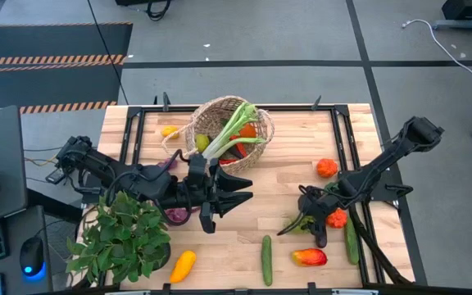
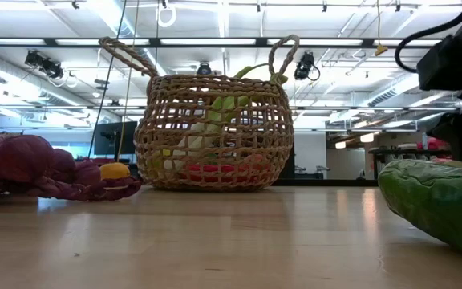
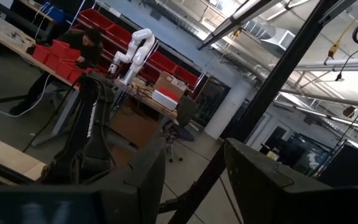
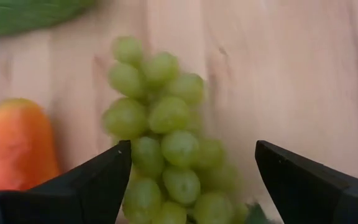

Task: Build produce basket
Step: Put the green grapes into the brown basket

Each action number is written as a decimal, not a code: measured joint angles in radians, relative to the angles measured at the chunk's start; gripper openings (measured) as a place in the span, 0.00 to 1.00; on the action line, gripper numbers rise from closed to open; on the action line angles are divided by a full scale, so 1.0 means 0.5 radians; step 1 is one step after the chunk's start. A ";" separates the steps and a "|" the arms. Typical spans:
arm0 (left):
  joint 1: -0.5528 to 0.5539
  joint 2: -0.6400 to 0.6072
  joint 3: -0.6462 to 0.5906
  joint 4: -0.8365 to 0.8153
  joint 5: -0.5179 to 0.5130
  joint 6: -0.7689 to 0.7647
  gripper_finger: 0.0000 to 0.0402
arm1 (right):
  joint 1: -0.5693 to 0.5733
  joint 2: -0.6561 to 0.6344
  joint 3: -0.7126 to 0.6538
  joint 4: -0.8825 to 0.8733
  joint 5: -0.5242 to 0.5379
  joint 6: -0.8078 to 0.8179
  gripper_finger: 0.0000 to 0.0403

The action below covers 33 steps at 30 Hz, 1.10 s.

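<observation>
The tan woven basket (image 1: pixel 228 127) (image 2: pixel 211 132) stands at the table's far middle, holding a leek (image 1: pixel 232 129) and other produce. A bunch of green grapes (image 4: pixel 166 162) lies on the table at the right. My right gripper (image 4: pixel 191 152) (image 1: pixel 308 220) slants down over it, open, one finger on each side of the bunch. My left gripper (image 1: pixel 240 190) (image 3: pixel 194 155) hangs open and empty, high above the table's middle, near side of the basket. My right gripper comes at the grapes slanting down from above. One fingertip (image 4: pixel 120 158) stands right at the side of the bunch, and I cannot tell whether it touches. The other finger (image 4: pixel 272 155) is clear of the grapes. The bunch lies on the table.
Around the grapes lie an orange fruit (image 1: pixel 335 218) (image 4: pixel 14 146), an orange pepper (image 1: pixel 326 168), a red-yellow pepper (image 1: pixel 309 257) and two cucumbers (image 1: pixel 266 260) (image 1: pixel 351 242). A yellow squash (image 1: pixel 182 265), a potted plant (image 1: pixel 121 238) and purple string (image 2: pixel 30 168) are at the left.
</observation>
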 joint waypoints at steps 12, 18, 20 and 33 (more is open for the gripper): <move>0.023 0.000 0.000 0.033 0.001 0.071 0.43 | 0.230 0.002 -0.013 -0.173 0.148 0.199 0.85; 0.045 0.000 0.000 0.034 0.001 0.056 0.43 | 0.236 0.002 -0.064 -0.189 0.165 0.306 0.76; 0.045 0.000 0.000 0.034 0.001 0.055 0.43 | 0.236 0.002 -0.064 -0.184 0.192 0.305 0.72; 0.045 0.000 0.000 0.032 0.001 0.045 0.43 | 0.131 0.003 -0.007 0.172 0.215 0.303 0.46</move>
